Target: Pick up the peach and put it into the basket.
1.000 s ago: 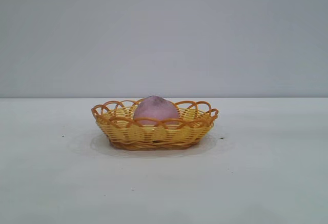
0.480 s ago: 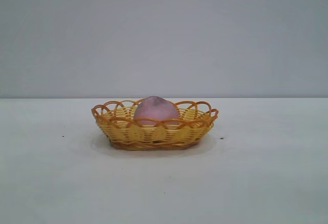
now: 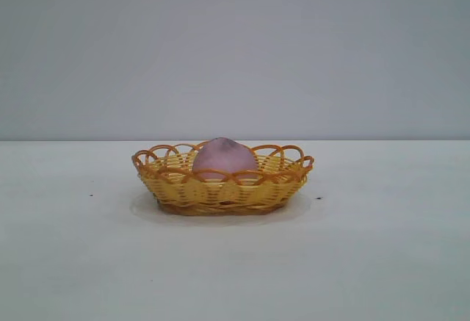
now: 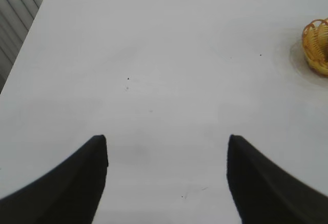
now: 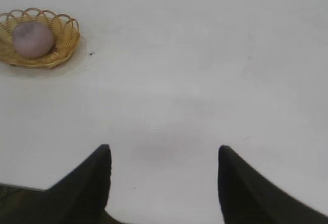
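Observation:
The pinkish-mauve peach (image 3: 224, 156) lies inside the yellow wicker basket (image 3: 220, 192) at the middle of the white table. Both also show in the right wrist view, the peach (image 5: 33, 38) in the basket (image 5: 64, 42) far from the fingers. Only an edge of the basket (image 4: 316, 47) shows in the left wrist view. My left gripper (image 4: 167, 143) is open and empty over bare table, well away from the basket. My right gripper (image 5: 164, 152) is open and empty over bare table, also well away. Neither arm shows in the exterior view.
The white table (image 3: 367, 262) stretches around the basket, with a few small dark specks. A plain grey wall stands behind it. A table edge with pale slats (image 4: 15, 8) beyond it shows in the left wrist view.
The basket with the peach has shifted a hair to the right; otherwise nothing has visibly changed.

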`<state>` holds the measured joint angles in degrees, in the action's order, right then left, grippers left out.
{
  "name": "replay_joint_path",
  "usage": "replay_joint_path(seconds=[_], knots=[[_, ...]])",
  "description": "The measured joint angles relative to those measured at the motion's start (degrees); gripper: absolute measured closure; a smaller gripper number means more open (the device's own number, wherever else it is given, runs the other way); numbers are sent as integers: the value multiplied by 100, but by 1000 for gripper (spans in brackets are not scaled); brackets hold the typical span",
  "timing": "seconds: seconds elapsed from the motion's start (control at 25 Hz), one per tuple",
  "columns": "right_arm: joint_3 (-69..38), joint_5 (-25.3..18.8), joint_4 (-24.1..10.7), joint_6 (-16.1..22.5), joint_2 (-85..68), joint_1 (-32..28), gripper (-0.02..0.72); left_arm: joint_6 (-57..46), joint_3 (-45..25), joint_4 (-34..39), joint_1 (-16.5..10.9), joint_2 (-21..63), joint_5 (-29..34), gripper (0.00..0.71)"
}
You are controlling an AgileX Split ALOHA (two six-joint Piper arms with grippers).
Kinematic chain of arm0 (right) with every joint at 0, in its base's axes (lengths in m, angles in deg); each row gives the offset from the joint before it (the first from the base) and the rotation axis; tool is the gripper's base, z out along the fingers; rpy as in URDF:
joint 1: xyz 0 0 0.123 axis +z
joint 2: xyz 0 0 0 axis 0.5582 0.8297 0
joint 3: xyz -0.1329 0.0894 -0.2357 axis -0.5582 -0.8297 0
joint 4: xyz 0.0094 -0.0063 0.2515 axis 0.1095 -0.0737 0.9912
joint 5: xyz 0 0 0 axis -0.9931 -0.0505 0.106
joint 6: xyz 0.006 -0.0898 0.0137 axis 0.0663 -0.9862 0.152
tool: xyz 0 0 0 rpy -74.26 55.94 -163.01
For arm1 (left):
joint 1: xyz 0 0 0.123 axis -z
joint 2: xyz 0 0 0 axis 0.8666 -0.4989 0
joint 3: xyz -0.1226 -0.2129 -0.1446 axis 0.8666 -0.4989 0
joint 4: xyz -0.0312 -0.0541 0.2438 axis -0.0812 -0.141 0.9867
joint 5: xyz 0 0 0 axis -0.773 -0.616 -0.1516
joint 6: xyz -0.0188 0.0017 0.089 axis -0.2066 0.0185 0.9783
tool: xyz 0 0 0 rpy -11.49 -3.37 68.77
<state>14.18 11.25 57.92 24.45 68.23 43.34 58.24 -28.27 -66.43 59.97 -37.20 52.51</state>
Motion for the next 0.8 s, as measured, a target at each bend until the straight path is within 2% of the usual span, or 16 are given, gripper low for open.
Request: replay_joint_path(seconds=[0.48, 0.8], knots=[[0, 0, 0, 0, -8, 0, 320, 0, 0, 0, 0, 0, 0, 224], [0, 0, 0, 0, -547, -117, 320, 0, -10, 0, 0, 0, 0, 224]])
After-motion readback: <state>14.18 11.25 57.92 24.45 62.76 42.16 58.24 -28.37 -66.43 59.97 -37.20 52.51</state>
